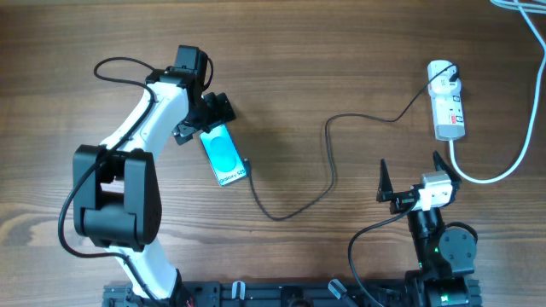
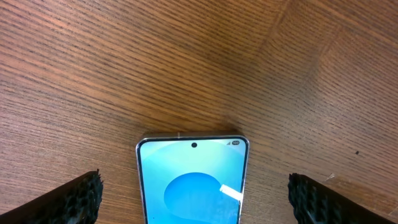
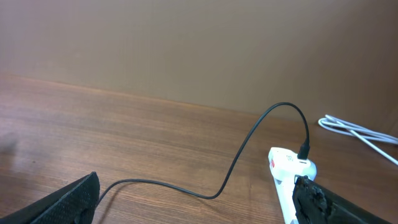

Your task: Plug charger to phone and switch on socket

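The phone [image 1: 224,154], teal screen up, lies on the wooden table left of centre. Its top end also shows in the left wrist view [image 2: 191,177]. My left gripper [image 1: 205,122] is open over that top end, its fingers [image 2: 196,200] straddling the phone without touching it. The thin black charger cable [image 1: 328,162] runs from the phone's near right corner in a loop to its black plug [image 1: 452,79] in the white socket [image 1: 447,107]. I cannot tell whether the tip is seated in the phone. My right gripper [image 1: 414,181] is open and empty, below the socket [image 3: 287,167]; the cable [image 3: 245,148] lies ahead of it.
A thick white cord [image 1: 512,170] curves from the socket's near end along the right table edge and up to the back right corner; it also shows in the right wrist view [image 3: 357,132]. A brown wall stands behind the table.
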